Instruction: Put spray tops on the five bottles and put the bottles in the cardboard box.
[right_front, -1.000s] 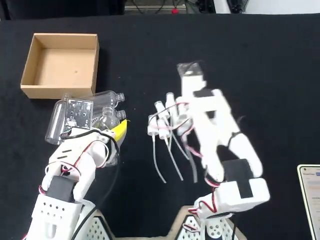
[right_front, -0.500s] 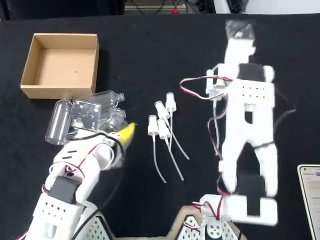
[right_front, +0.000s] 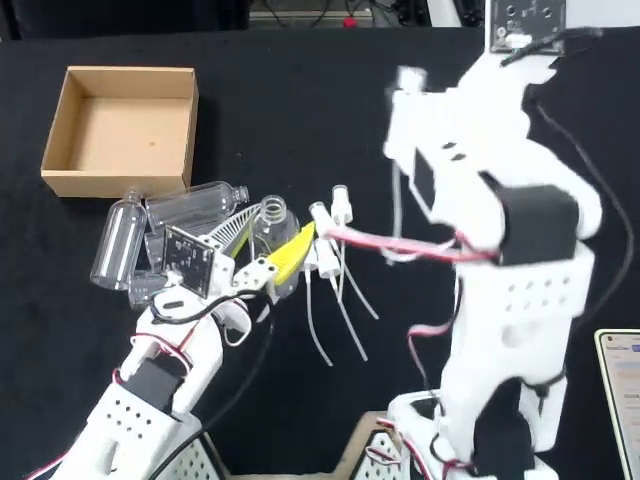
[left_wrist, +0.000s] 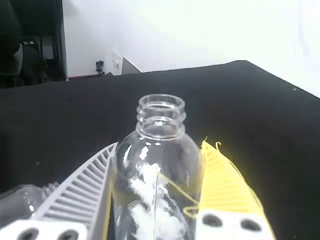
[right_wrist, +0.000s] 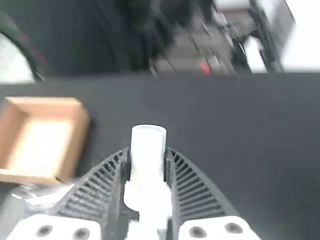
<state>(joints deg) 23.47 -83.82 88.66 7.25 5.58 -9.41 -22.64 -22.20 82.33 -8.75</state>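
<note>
My left gripper (right_front: 268, 243) is shut on a clear bottle (right_front: 272, 226), held upright with its open neck (left_wrist: 161, 115) up, between a grey finger (left_wrist: 85, 186) and a yellow one (left_wrist: 224, 186). Raised high over the table's back right, my right gripper (right_front: 408, 88) is shut on a white spray top (right_front: 408, 76); that spray top (right_wrist: 147, 165) sits between the ribbed fingers (right_wrist: 192, 187). Several more spray tops (right_front: 326, 240) lie with their tubes at the table's middle. Other clear bottles (right_front: 118, 240) lie near the left arm. The cardboard box (right_front: 115, 183) stands open at the back left.
A screen device (right_front: 620, 390) lies at the table's right edge. The box (right_wrist: 45, 101) shows at the left edge of the right wrist view. Black cloth covers the table, with bare room between the box and the right arm.
The right arm rose from the pile of spray tops to the back right with one top in its gripper. The left gripper brought a bottle upright and moved it right, toward the spray tops.
</note>
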